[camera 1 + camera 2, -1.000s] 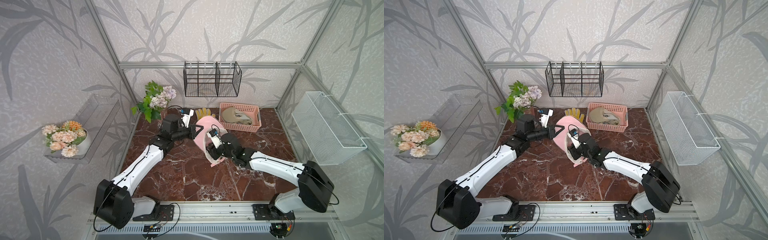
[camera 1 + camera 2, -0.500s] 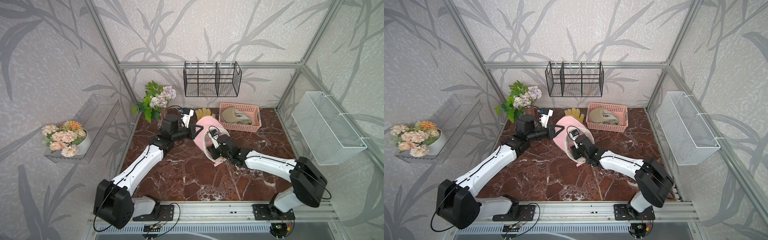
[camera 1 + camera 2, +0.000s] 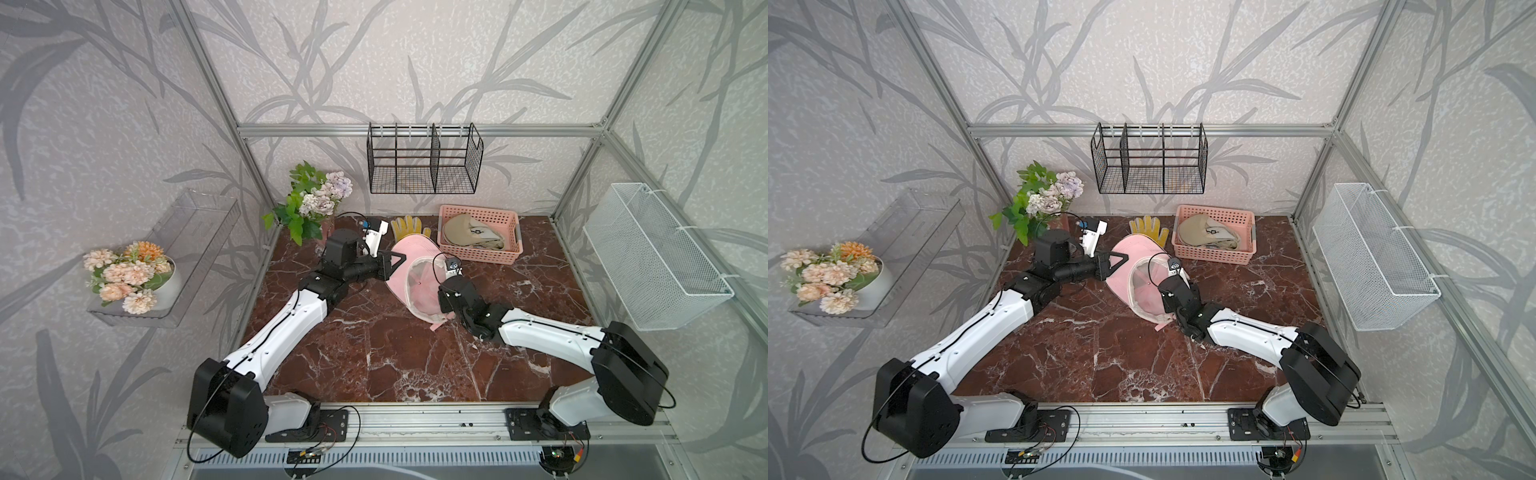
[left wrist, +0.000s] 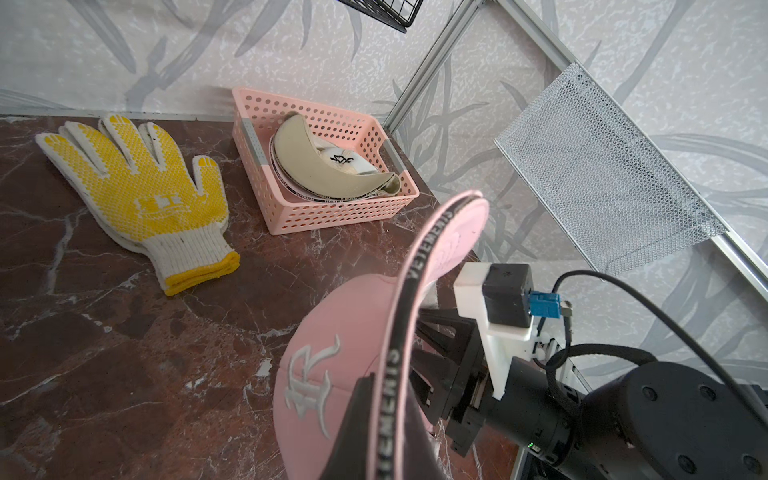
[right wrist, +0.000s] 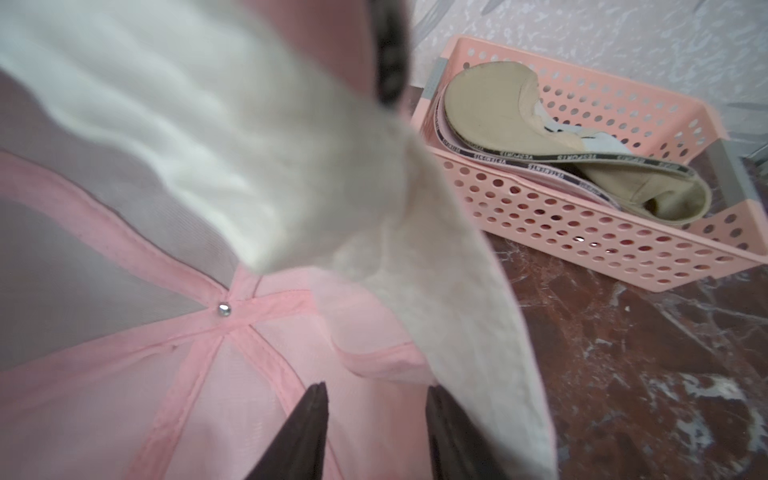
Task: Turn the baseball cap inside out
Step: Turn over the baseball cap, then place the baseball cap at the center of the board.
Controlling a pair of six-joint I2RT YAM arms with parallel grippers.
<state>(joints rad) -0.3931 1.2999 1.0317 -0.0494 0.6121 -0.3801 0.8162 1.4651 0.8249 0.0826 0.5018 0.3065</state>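
Both top views look down from high front over whole counter point(image 3: 374, 353); both wrist views, close-in, share pink basket point(image 4: 332, 212).

My fingers point(image 5: 305, 436) are matt black plastic. The cap point(image 4: 316, 332) is matt pink cloth, the table point(image 3: 374, 353) glossy veined stone, the basket point(image 4: 332, 212) smooth plastic, the glove point(image 4: 158, 195) knitted.

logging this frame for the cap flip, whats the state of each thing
pink cap, right side out, tipped on edge
left claw, shut on the pink cap
right claw, open, inside the pink cap's crown
pink basket, holds a beige cap
yellow glove, lying flat, dotted side up
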